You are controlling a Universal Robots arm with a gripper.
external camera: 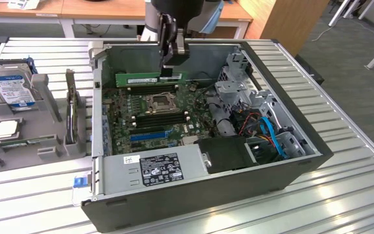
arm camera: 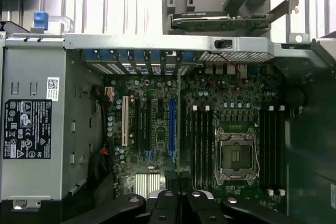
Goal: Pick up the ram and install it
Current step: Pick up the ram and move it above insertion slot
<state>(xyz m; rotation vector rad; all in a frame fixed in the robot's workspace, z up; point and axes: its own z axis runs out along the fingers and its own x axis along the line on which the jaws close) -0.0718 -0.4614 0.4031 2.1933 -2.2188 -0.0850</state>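
Observation:
The ram (external camera: pixel 140 78) is a long green stick with a white sticker, hanging level and on edge inside the open computer case (external camera: pixel 304 146), above the far part of the motherboard (external camera: pixel 144 124). My gripper (external camera: pixel 169 72) comes down from above and is shut on the stick's end toward the exterior view's right. In the wrist view the ram (arm camera: pixel 178 124) runs edge-on as a thin line out from my gripper (arm camera: pixel 178 184), over the board beside the black memory slots (arm camera: pixel 202 145). The CPU socket (external camera: pixel 161 102) (arm camera: pixel 234 153) lies between two banks of slots.
The power supply (external camera: pixel 154 168) fills the case's near corner, and blue cables (external camera: pixel 274 139) and drive cages sit at the exterior view's right. Outside the case a grey fixture (external camera: pixel 25 141) holds a hard drive (external camera: pixel 11 87) and a dark expansion card (external camera: pixel 70 112) (arm camera: pixel 226 22).

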